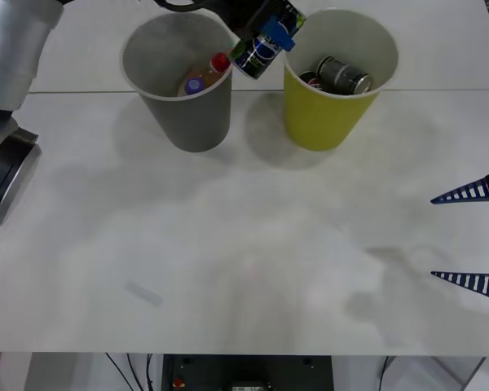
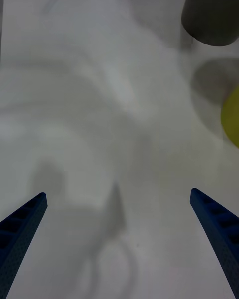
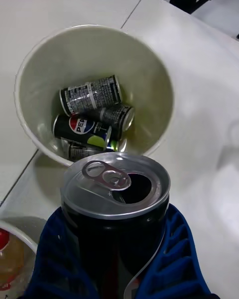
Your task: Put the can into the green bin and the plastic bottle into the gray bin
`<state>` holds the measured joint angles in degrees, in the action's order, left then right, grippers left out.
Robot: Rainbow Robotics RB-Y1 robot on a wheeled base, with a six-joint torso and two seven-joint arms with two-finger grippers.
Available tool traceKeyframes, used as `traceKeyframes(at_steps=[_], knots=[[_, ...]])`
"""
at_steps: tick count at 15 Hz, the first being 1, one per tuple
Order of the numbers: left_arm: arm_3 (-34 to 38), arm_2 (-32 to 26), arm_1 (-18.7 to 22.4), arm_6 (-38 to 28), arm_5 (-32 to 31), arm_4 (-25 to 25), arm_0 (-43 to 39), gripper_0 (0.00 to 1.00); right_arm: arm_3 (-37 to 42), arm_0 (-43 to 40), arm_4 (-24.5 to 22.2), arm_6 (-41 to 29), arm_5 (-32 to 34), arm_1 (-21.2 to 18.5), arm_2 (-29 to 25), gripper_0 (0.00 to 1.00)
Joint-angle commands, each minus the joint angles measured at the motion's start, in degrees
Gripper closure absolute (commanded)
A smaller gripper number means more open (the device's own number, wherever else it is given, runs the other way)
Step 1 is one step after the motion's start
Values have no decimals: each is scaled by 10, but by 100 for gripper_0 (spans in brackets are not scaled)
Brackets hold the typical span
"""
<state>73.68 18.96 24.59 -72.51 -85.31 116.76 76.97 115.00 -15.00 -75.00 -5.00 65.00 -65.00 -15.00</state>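
Blue fingers: your left gripper (image 3: 117,259) pinches a can (image 3: 115,199) between its ribbed fingers, the open silver top and pull tab facing up toward the wrist camera.
Can position: in the front view the can (image 1: 261,50) hangs tilted in the gap between the gray bin (image 1: 179,81) and the green bin (image 1: 340,81), above their rims and not yet over the green opening.
Green bin: it already holds several cans lying on their sides, so the free space is on the far side of its inside wall (image 3: 144,74).
Gray bin: bottles with a red cap and a purple cap lie inside; keep the can away from this one.
Step in hand: I judge it is the carry to the green bin, with the drop not yet done.
How to do it well: move your left gripper sideways until the whole can is over the green opening, well within the rim, and only then spread the fingers.
Height: keep low enough that the can does not bounce out, but do not touch the rim, because the bin looks light and could tip.
Right gripper: your right gripper (image 1: 473,238) rests idle at the right edge of the table (image 1: 228,244), its fingers spread wide with nothing between them.
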Motion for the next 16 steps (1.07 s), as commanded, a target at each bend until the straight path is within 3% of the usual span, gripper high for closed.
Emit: traceKeyframes(at_steps=[1, 5, 9, 14, 15, 16], knots=[[-64, 3, -44, -1, 46, 33, 35, 100, 0, 0, 0, 0, 0, 0, 0, 0], [-168, 33, -92, -3, 160, 42, 77, 100, 0, 0, 0, 0, 0, 0, 0, 0], [-222, 38, -137, -15, 259, 56, 80, 100, 0, 0, 0, 0, 0, 0, 0, 0], [-236, 81, -147, -21, 301, 62, 81, 97, 0, 0, 0, 0, 0, 0, 0, 0], [-236, 86, -147, -21, 301, 63, 81, 86, 0, 0, 0, 0, 0, 0, 0, 0], [-236, 86, -147, -21, 301, 63, 81, 43, 0, 0, 0, 0, 0, 0, 0, 0]])
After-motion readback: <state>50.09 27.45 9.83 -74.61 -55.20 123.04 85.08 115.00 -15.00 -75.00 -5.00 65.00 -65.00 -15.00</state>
